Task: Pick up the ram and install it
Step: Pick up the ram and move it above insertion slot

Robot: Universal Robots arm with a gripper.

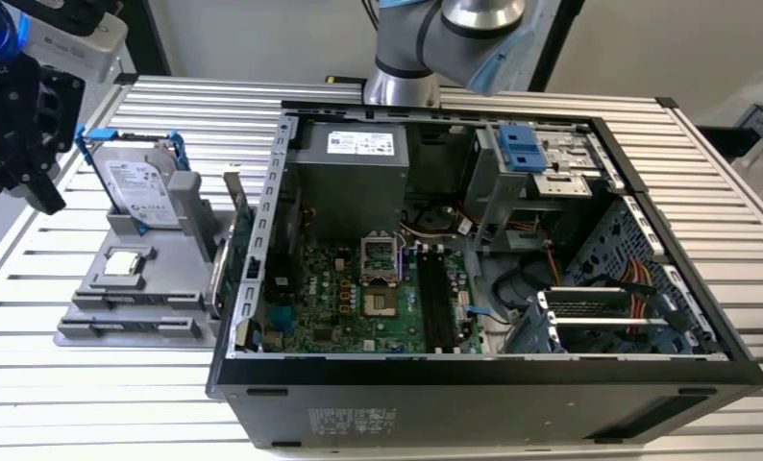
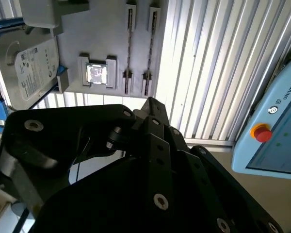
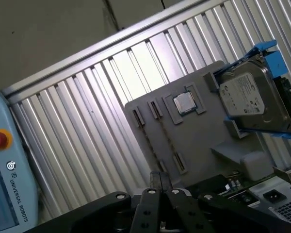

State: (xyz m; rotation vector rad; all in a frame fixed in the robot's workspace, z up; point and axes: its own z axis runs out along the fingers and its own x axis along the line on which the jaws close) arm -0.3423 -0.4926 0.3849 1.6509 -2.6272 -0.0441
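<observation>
**Closed gripper off to the side, ram's place unclear**

Here we are: the gripper (image 3: 159, 180) hangs over the ribbed table (image 1: 100, 403) at the exterior view's far left. It is just left of the hard drive (image 1: 142, 187) and well apart from the open computer case (image 1: 484, 379). In the first wrist view its fingers (image 3: 153, 183) are drawn together with nothing showing between them, so closed and empty by my reading.

And the ram? That's the trouble. The grey holder (image 1: 81, 331) has two narrow slots (image 2: 129, 48), nearer than the processor chip (image 1: 125, 261). From above they read as thin dark lines, and I cannot tell whether a stick stands on edge in one. Nor can I tell whether the black memory slots (image 1: 433, 298) on the motherboard are filled.

So, the hazards as I judge them:
- **Striking the stick:** closed fingers coming down on a standing stick would hit its top edge instead of straddling it.
- **Nearby parts:** the chip lies just beside those holder slots and the drive stands near, so an off-line descent could knock either.
- **Snagging on the way:** a green card (image 1: 224, 274) stands upright between holder and case, where a long stick could catch.
- **Seating:** a stick pressed in tilted would likely jam rather than seat.
</observation>
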